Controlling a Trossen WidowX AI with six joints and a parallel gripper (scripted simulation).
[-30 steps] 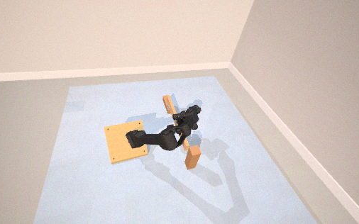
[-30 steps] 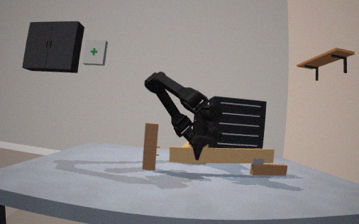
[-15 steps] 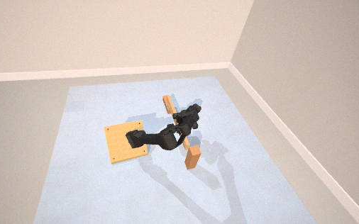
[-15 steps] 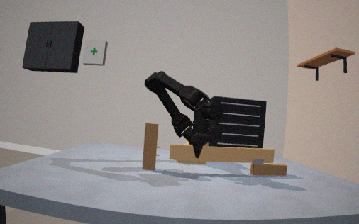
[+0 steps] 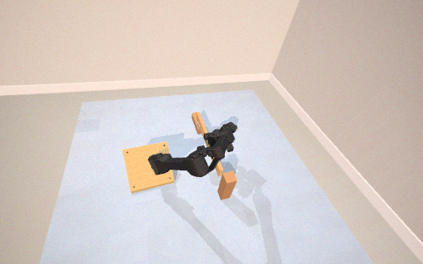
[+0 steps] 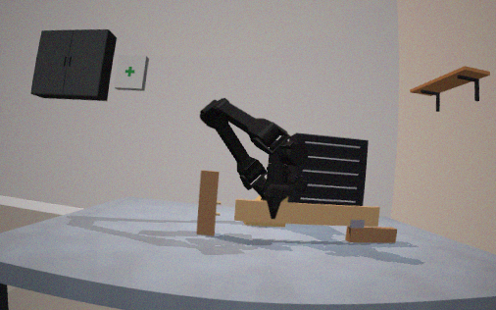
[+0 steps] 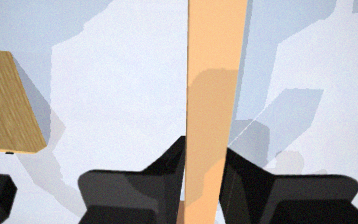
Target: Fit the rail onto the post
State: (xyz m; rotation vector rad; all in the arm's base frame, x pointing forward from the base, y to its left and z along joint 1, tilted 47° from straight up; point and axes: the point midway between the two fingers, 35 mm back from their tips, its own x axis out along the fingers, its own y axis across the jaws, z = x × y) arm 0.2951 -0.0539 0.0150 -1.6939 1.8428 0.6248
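The long wooden rail (image 5: 219,168) (image 6: 317,215) (image 7: 213,60) runs from the low footboard block (image 5: 197,122) (image 6: 372,234) toward the short post (image 5: 227,185) (image 6: 208,202). My gripper (image 5: 215,147) (image 6: 272,212) (image 7: 195,140) is shut on the rail, one finger on each side, nearer its post end. That end is off the table, and the rail looks roughly level. A small gap shows between the rail's end and the pegs (image 6: 218,204) on the post. The holes in the rail's end are hidden. I cannot tell how the far end sits in the grey bracket (image 6: 357,224).
The arm stands on a square wooden base board (image 5: 138,173) (image 7: 2,105) left of the rail. All of this is on the pale blue table (image 5: 103,217) (image 6: 96,255). A black slatted box (image 6: 336,169) stands behind the rail.
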